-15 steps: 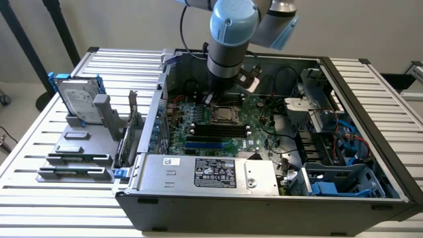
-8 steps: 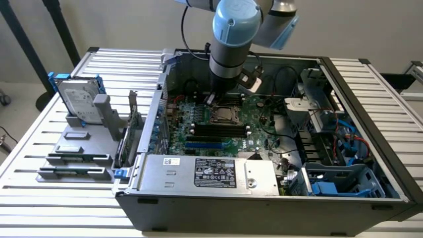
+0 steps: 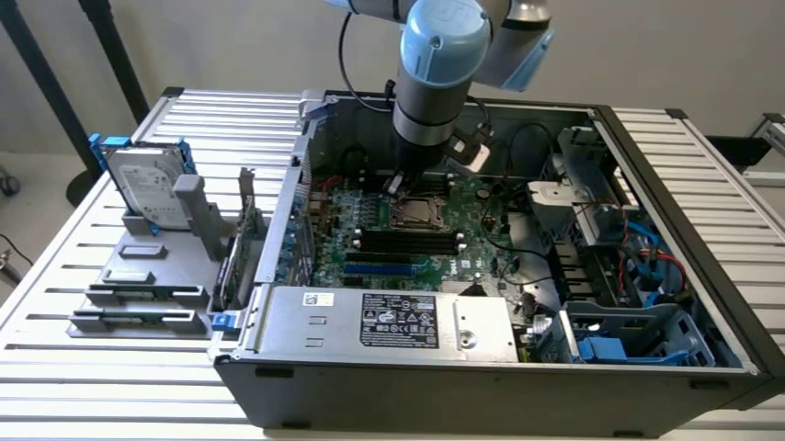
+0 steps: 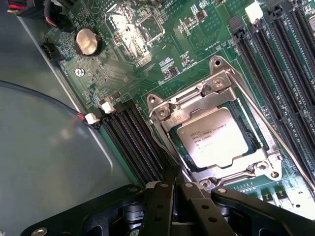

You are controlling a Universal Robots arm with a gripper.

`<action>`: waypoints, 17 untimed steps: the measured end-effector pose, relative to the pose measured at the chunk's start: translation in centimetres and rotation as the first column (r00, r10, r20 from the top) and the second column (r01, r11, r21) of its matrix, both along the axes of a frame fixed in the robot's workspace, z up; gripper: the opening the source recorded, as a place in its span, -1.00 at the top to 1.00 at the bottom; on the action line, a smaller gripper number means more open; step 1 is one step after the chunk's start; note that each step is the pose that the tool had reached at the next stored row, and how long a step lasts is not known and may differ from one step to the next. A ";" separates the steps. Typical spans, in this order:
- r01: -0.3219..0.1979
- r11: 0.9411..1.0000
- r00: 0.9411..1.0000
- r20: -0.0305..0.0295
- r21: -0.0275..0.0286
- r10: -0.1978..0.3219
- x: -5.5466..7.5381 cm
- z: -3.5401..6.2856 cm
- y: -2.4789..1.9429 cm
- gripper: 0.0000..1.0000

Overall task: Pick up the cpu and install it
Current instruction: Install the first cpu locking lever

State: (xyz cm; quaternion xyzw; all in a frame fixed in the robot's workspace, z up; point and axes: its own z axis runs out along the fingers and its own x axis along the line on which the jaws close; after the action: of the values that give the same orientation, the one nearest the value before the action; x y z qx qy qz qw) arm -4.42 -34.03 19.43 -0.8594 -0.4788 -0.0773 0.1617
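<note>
Claw (image 4: 172, 189) pressed together and pinching nothing, poised just beside a corner of the socket frame (image 4: 216, 132). Just beyond its tips, cpu (image 4: 211, 136) lying flat inside that frame on the green motherboard (image 4: 147, 59), silver top up, square and so without a long axis. Seated already by the look of it, retention frame around it. Farther back, arm (image 3: 436, 87) reaching almost straight down into the open computer case (image 3: 491, 386), wrist vertical above the socket, on the slatted tabletop (image 3: 73, 266).
</note>
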 end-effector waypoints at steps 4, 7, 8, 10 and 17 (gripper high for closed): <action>0.000 1.000 1.000 0.000 -0.001 0.000 0.3 -0.03 0.00 0.79; 0.000 1.000 1.000 0.000 -0.002 0.000 0.4 -0.04 0.00 0.79; 0.000 1.000 1.000 0.000 -0.002 0.000 0.5 -0.04 0.00 0.79; 0.000 1.000 1.000 0.000 -0.003 0.000 0.6 -0.04 0.00 0.79; -0.001 1.000 1.000 0.000 -0.006 0.001 1.0 -0.04 0.00 0.79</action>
State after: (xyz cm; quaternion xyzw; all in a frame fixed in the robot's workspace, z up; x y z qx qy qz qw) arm -3.42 -34.03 19.39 -0.8597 -0.4793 -0.0758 0.1593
